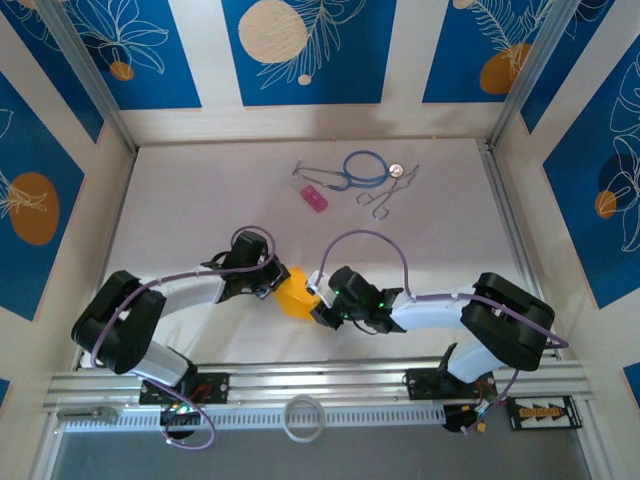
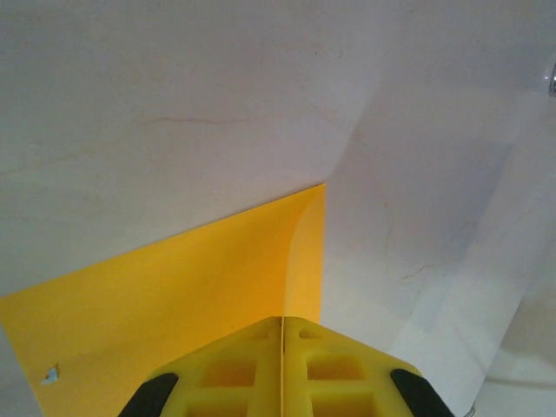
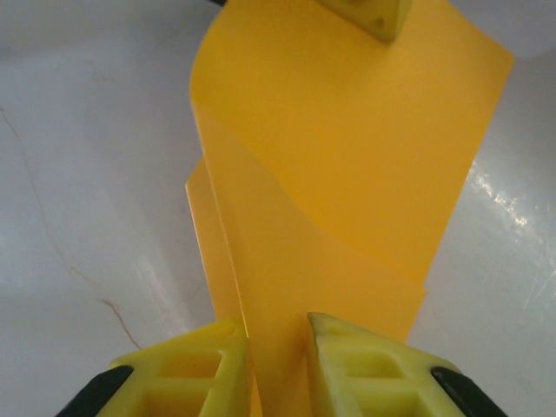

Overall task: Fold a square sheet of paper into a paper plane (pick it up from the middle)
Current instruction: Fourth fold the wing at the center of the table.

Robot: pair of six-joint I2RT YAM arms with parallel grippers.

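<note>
Right, the thin orange-yellow square sheet of paper (image 1: 293,293) stands up in a loose curl over the white bench (image 1: 200,200), near the middle of its near edge and between my two grippers. I judge it featherlight, floppy and easy to crease or tear. Holds belong on an edge or along the intended fold line, with gentle pinches and no tugging apart. The left gripper (image 2: 282,323) is clenched on one edge of the sheet, its jaws pressed together with the paper pinched in the seam. The right gripper (image 3: 276,328) is released, with a visible gap between its jaws and the paper running loosely through. Both arms are bent at the elbow and reach inward, wrists low, nearly meeting at the sheet.
</note>
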